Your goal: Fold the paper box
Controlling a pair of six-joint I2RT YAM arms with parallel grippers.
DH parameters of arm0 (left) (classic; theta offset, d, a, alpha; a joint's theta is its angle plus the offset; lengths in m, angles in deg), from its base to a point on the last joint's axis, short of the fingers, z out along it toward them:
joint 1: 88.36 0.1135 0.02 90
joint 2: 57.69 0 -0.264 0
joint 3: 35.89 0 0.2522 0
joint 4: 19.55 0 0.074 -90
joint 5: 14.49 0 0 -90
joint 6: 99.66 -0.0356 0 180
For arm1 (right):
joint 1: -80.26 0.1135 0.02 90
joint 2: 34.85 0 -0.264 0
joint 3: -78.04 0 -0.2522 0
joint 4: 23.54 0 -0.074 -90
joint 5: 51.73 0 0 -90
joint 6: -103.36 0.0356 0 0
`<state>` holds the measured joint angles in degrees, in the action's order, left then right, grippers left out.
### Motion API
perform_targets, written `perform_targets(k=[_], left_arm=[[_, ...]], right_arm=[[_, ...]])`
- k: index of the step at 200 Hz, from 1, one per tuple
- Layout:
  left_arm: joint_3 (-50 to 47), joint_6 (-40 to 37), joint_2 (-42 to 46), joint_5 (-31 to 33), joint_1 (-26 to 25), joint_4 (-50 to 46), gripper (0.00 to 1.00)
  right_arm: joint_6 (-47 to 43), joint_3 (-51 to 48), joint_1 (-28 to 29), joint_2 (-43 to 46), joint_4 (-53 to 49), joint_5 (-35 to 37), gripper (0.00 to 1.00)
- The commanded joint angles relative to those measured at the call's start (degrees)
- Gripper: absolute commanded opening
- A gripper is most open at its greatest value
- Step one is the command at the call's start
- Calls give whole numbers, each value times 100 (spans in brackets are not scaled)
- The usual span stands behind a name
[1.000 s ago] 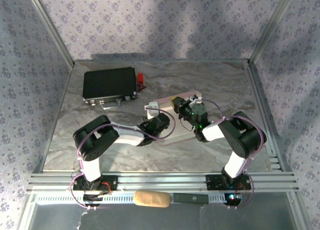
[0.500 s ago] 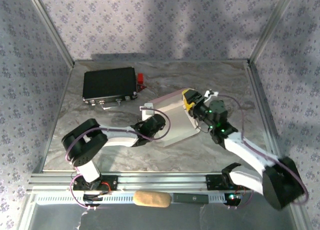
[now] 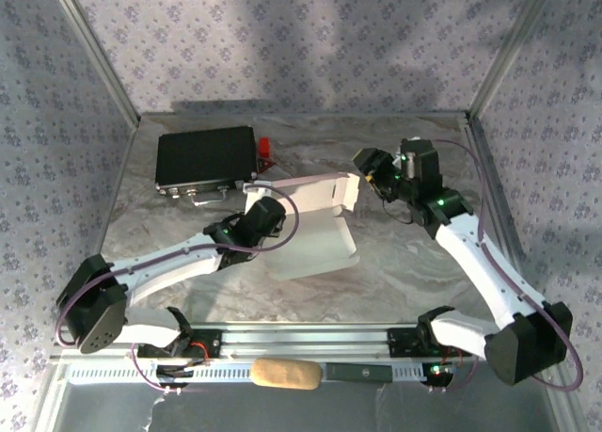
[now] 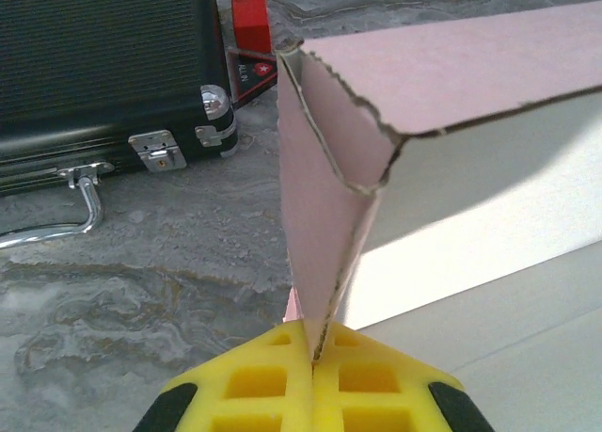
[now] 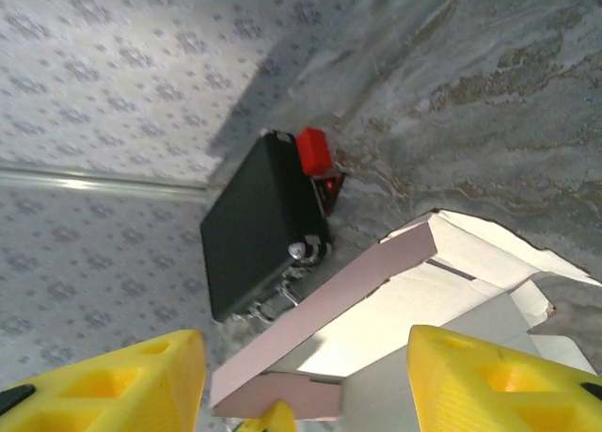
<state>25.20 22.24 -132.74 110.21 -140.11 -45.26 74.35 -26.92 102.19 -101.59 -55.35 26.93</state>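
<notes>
The pale pink paper box (image 3: 315, 220) lies mid-table, whitish inside, with its far wall folded up. My left gripper (image 3: 256, 206) is shut on the box's left side flap (image 4: 320, 197), whose edge runs down between the yellow fingers (image 4: 254, 380). The raised far wall (image 5: 320, 310) slants across the right wrist view. My right gripper (image 3: 369, 164) hovers open just beyond the box's right end, its yellow fingers (image 5: 489, 380) wide apart with nothing between them.
A black case (image 3: 207, 159) with metal latches lies at the back left, a red object (image 3: 266, 148) against its right side. Patterned walls enclose the table. A tan roll (image 3: 282, 374) rests on the front rail.
The right arm has let go of the box and swung back and right. The left gripper has pulled the box's left side up and to the left, and the far wall now stands raised.
</notes>
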Motion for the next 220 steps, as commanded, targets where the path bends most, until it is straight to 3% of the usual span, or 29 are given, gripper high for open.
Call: perform_targets(k=[1,98,220], left_arm=[[217,-131,180,-289,14,-584,0],[189,-167,423,-422,11,-595,0],[255,-185,428,-391,-51,-528,0]], right_arm=[[-408,400,195,-265,-762,160,60],[-601,383,455,-1125,-458,278,58],[-233,89,633,-1220,23,-34,54]])
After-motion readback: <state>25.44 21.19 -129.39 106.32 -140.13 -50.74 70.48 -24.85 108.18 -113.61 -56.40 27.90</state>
